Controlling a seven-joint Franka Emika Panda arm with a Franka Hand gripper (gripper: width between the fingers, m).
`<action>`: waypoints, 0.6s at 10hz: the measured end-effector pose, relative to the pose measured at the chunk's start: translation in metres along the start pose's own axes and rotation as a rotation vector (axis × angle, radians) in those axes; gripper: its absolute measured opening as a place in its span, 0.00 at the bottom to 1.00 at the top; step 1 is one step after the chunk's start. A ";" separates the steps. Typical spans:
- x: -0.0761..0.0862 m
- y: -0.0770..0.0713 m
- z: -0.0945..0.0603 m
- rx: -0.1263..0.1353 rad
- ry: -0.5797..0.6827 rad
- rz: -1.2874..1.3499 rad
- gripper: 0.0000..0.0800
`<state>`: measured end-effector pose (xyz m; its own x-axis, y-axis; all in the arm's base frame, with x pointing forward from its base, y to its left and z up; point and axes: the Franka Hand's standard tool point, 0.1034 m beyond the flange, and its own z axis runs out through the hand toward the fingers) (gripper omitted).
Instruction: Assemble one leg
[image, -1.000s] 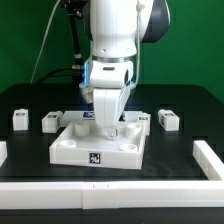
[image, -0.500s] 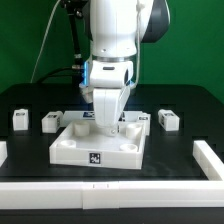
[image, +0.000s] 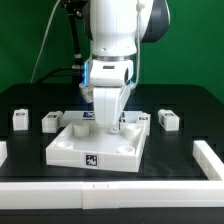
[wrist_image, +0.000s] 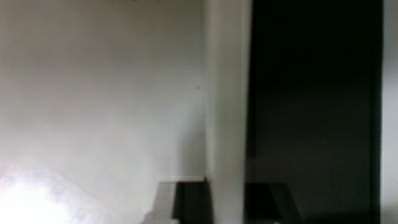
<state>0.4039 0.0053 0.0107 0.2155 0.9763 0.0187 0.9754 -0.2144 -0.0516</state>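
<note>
The large white square tabletop (image: 75, 150) lies on the black table, a tag on its front edge. My gripper (image: 104, 128) points straight down at the tabletop's far edge. In the wrist view the tabletop (wrist_image: 89, 100) fills one side, and its white rim runs between my two dark fingers (wrist_image: 187, 205), with my gripper (wrist_image: 228, 206) shut on it. Two legs, small white tagged blocks, stand at the exterior view's left (image: 19, 119) (image: 50, 121). A third leg (image: 168, 119) stands at its right, all apart from the gripper.
A low white wall (image: 110, 190) runs along the table's front and up the exterior view's right side (image: 210, 155). Another small white part (image: 140, 120) sits behind the tabletop's far right corner. A green backdrop stands behind.
The tabletop has shifted slightly toward the exterior view's left and turned a little, with the gripper still on its far edge. The legs have not moved.
</note>
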 end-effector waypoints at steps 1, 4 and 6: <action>0.000 0.000 0.000 -0.001 0.000 0.000 0.08; 0.006 0.014 0.000 -0.008 0.004 -0.042 0.08; 0.032 0.031 0.000 -0.031 0.018 -0.100 0.08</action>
<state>0.4414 0.0302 0.0095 0.1176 0.9922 0.0403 0.9930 -0.1170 -0.0172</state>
